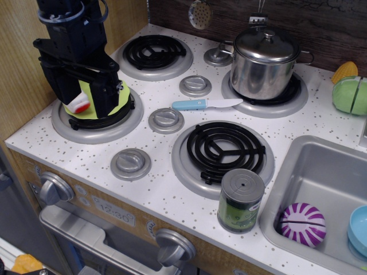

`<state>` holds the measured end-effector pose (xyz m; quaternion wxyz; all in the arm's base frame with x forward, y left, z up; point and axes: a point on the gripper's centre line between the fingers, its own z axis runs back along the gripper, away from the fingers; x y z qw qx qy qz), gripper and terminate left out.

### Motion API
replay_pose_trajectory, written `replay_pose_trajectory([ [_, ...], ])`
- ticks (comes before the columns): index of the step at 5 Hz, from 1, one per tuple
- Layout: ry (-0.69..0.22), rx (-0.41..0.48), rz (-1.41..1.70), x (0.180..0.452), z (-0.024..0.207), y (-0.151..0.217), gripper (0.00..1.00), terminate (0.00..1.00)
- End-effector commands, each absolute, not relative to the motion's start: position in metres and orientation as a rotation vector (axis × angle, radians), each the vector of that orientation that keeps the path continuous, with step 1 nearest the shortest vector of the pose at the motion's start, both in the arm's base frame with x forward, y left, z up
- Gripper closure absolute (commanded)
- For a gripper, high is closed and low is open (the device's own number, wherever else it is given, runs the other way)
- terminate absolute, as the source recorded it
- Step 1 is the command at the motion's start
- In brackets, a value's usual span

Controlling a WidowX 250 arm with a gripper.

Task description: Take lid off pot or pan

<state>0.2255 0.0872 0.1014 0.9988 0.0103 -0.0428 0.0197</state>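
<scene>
The shiny steel pot (261, 71) stands on the back right burner (265, 97) of a toy stove. The domed steel lid (265, 44) sits on the pot, its small knob (268, 34) at the centre. My gripper (86, 86) is a black arm over the front left burner, far left of the pot, above a yellow-green plate (117, 97) with a white and red item. Its fingers are open.
A blue-handled toy knife (203, 104) lies between the burners. A grey-topped green can (241, 200) stands at the front by the sink (321, 189), which holds a purple striped ball and a blue bowl. Green and yellow toy food sits far right. Grey stove discs dot the top.
</scene>
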Motion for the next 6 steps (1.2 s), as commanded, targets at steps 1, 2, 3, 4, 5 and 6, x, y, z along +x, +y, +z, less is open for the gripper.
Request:
replay_pose_trajectory([
  [1, -0.086, 0.021, 0.039, 0.226, 0.101, 0.087, 0.0, 0.0],
  [2, -0.13, 0.029, 0.122, 0.243, 0.104, 0.071, 0.0, 0.0],
  [3, -0.169, 0.038, 0.166, 0.265, 0.114, 0.055, 0.0, 0.0],
  [4, -0.245, 0.024, 0.227, 0.286, 0.117, 0.03, 0.0, 0.0],
  [5, -0.312, 0.019, 0.239, 0.314, 0.118, 0.003, 0.0, 0.0],
  [6, -0.375, -0.002, 0.214, 0.34, 0.12, -0.015, 0.0, 0.0],
])
